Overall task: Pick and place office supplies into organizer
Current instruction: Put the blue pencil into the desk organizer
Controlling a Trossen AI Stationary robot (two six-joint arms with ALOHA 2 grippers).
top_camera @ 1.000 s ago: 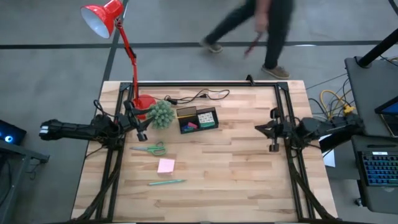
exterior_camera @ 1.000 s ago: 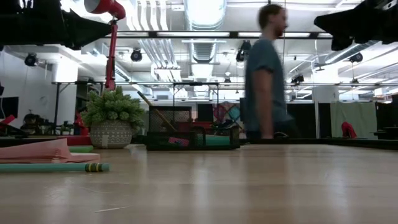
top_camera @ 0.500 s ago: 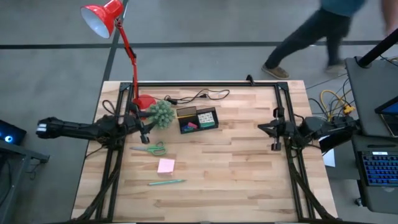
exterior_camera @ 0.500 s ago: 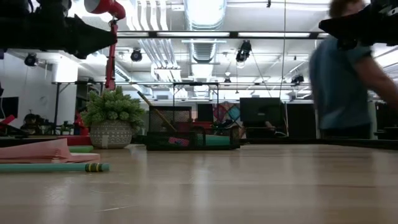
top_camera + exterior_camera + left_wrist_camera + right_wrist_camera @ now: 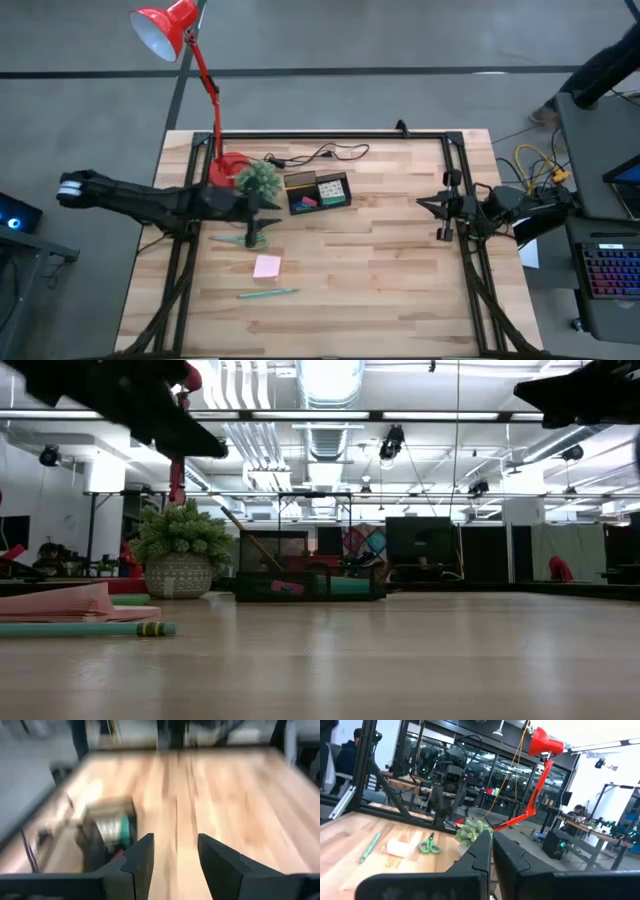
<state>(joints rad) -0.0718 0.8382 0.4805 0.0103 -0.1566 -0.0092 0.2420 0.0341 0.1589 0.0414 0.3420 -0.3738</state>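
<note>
A red desk lamp [image 5: 168, 28] is leaning out past the far-left corner of the wooden tabletop [image 5: 380, 270], its round base [image 5: 228, 166] sitting on the wood. Just beside that base, a spiky green ball plant [image 5: 260, 178] is standing in its pale patterned pot [image 5: 180, 574]. A black cable [image 5: 320, 154] is snaking along the far edge. Over to the right, a keyboard [image 5: 610, 268] is glowing on a side desk, and yellow wires [image 5: 535, 160] are trailing across the floor.
</note>
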